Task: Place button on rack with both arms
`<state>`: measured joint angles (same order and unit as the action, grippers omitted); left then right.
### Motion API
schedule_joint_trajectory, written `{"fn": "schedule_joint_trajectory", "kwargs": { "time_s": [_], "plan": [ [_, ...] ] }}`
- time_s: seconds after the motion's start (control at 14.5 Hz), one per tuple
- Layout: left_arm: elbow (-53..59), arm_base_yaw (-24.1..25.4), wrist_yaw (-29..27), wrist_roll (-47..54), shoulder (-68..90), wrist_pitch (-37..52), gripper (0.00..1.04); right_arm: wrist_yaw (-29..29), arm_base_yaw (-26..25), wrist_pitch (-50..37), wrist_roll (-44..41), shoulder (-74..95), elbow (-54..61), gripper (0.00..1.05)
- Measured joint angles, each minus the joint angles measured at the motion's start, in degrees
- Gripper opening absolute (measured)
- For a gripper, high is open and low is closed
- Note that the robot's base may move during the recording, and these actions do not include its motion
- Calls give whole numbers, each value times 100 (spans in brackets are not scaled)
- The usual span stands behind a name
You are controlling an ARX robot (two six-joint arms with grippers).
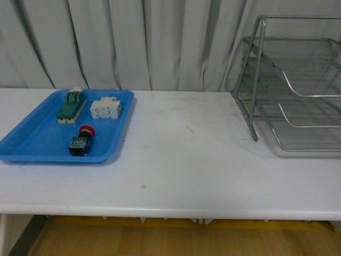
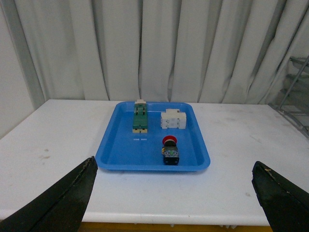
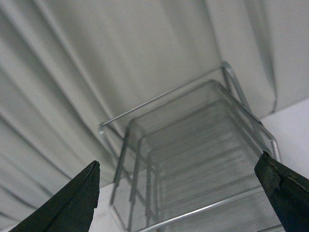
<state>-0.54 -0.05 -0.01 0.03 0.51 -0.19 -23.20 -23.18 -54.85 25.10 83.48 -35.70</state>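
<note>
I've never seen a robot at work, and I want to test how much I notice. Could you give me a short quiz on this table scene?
1. How many parts lie in the blue tray?
2. Seen from the front, the metal rack stands: A) on the right of the table; B) inside the tray; C) on the floor.
3. True or false: the red-capped button lies in the tray, not on the rack.
Key: 1) three; 2) A; 3) true.
</note>
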Motion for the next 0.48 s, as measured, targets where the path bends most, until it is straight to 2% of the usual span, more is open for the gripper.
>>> {"fn": "schedule_joint_trajectory", "kwargs": {
  "time_s": [0.14,0.21,0.48],
  "plan": [
    [0,0,2,0,0,0,98,203,-302,680,1045,1467,-1421,98],
    [0,0,0,0,0,2,98,184,-404,608,1554,1794,-1720,98],
    [0,0,0,0,0,0,98,-461,-457,-791,3639,2527,-1174,98]
  ]
}}
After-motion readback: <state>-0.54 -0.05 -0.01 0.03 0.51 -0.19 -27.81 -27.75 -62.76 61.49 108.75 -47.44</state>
